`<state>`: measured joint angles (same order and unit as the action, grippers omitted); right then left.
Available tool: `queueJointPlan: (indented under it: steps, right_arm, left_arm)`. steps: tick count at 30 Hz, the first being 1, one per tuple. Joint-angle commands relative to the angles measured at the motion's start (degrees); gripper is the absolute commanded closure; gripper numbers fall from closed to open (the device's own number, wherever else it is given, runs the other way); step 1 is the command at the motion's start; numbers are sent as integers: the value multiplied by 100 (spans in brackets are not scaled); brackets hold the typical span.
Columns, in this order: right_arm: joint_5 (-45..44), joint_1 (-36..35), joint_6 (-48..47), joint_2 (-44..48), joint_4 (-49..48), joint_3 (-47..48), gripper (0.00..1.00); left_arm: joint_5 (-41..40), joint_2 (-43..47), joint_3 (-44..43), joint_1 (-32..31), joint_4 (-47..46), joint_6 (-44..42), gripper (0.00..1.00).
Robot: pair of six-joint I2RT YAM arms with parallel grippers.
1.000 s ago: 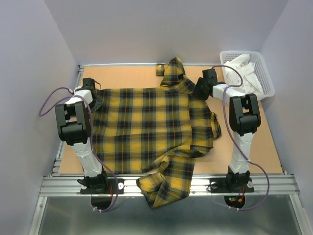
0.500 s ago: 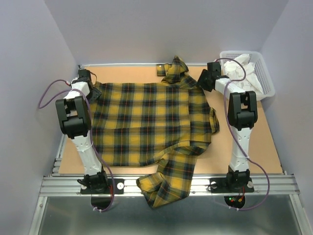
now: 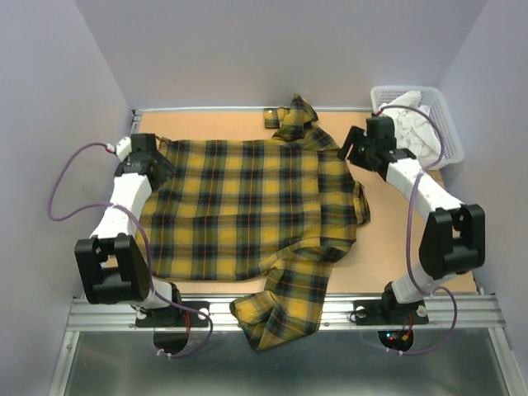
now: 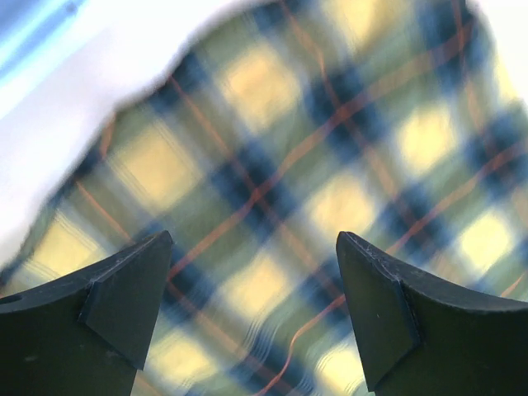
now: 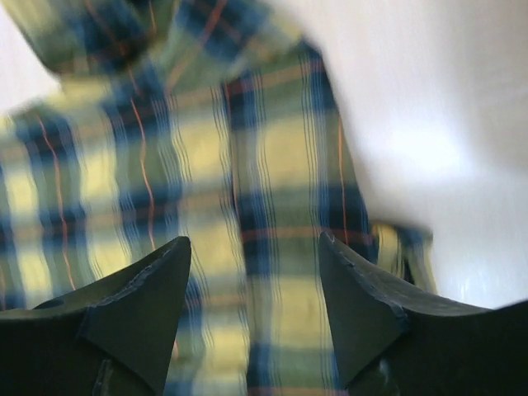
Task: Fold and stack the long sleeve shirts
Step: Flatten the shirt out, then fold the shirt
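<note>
At table centre: plaid shirt (image 3: 256,206) lay spread flat on the brown table (image 3: 412,239), its body smooth.
At the near edge: one sleeve (image 3: 276,318) hung crumpled over the front rail.
At the far edge: a bunched fold of the same shirt lay by the back wall.
Left gripper (image 4: 254,239): over the shirt's far left corner; fingers (image 4: 124,297) parted, gripping nothing, blurred plaid below.
Right gripper (image 5: 254,239): over the shirt's far right corner; released, fingers spread, nothing between them.
Basket (image 3: 450,136): far right corner, holding white cloth (image 3: 408,111).
</note>
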<state>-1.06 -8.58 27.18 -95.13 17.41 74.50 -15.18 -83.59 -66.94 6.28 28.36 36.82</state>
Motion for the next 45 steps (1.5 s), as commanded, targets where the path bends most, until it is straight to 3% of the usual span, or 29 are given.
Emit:
queueJointPlan:
  steps: [1,8,16,25,30,34,39,45]
  right_arm:
    - [-131,-232,-55,555,516,-1059,33]
    - [-307,-434,33,865,975,-1876,41]
    - [-693,-434,244,-180,835,-1896,44]
    - [-1274,-188,218,-1525,623,-649,44]
    - [-1406,-39,244,-2228,623,590,43]
    - [-1266,-39,130,-2151,632,1031,42]
    - [-888,-39,77,-1325,623,628,34]
    - [-483,-30,59,274,632,-584,11]
  left_arm:
    - [-126,360,830,-574,170,-140,7]
    - [85,116,1499,-962,-49,79,7]
    - [156,-657,1491,-945,-498,124,7]
    - [226,-2072,272,-681,-525,62,7]
    - [314,-2574,-583,-523,-384,1,7]
    - [402,-2286,-742,-496,-322,-87,6]
    - [262,-1056,-321,-453,-235,-26,4]
    - [-29,298,830,-409,169,282,4]
